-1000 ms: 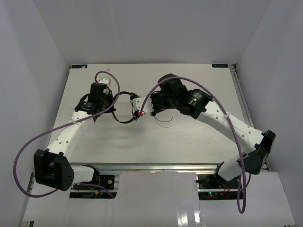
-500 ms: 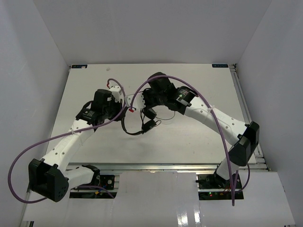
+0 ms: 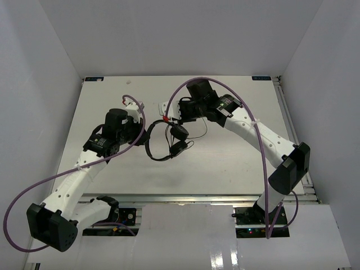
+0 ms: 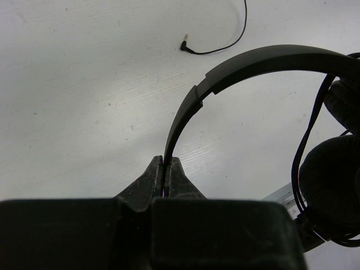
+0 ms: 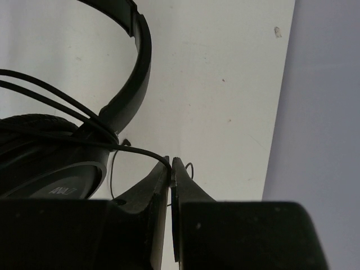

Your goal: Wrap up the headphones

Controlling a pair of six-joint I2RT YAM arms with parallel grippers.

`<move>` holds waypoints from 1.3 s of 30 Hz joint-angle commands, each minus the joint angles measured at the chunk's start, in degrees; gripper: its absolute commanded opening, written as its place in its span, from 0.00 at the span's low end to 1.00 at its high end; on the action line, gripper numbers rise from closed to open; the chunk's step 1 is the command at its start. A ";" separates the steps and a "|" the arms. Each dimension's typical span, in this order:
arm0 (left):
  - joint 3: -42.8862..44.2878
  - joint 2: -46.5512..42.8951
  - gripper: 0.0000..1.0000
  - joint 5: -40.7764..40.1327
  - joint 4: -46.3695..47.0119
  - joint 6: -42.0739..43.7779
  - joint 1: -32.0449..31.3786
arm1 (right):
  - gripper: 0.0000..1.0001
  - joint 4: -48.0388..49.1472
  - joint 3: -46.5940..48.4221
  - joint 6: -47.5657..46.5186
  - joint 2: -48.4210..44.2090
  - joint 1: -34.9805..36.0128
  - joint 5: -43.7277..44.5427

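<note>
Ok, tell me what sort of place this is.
Likely a robot lab test booth: a white table boxed in by plain white walls, with a left arm and a right arm bolted at its near edge, headphones held between them.

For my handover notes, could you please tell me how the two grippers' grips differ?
The left gripper pinches the flat headband; the right gripper pinches the thin cord. The left comes at the headphones from the left, the right from the far side. Both are shut.
</note>
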 commanded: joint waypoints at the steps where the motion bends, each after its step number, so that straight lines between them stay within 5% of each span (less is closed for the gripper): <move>1: 3.25 -2.88 0.00 5.16 0.24 -2.38 -0.41 | 0.08 -0.50 1.03 4.63 -2.21 -2.22 -10.30; 12: 10.60 -2.17 0.00 5.63 -1.78 -5.69 -0.41 | 0.09 -0.02 -0.92 12.18 -2.47 -7.00 -28.34; 21: 12.85 -2.82 0.00 5.25 -3.73 -7.16 -0.41 | 0.23 6.20 -4.47 21.56 -1.67 -9.26 -38.63; 27: 14.06 -4.39 0.00 5.12 -5.29 -8.27 -0.41 | 0.36 14.65 -8.71 28.84 -0.09 -9.19 -42.24; 39: 21.46 -4.57 0.00 4.23 -8.17 -9.69 -0.41 | 0.27 43.87 -25.20 49.75 -1.68 -9.17 -47.62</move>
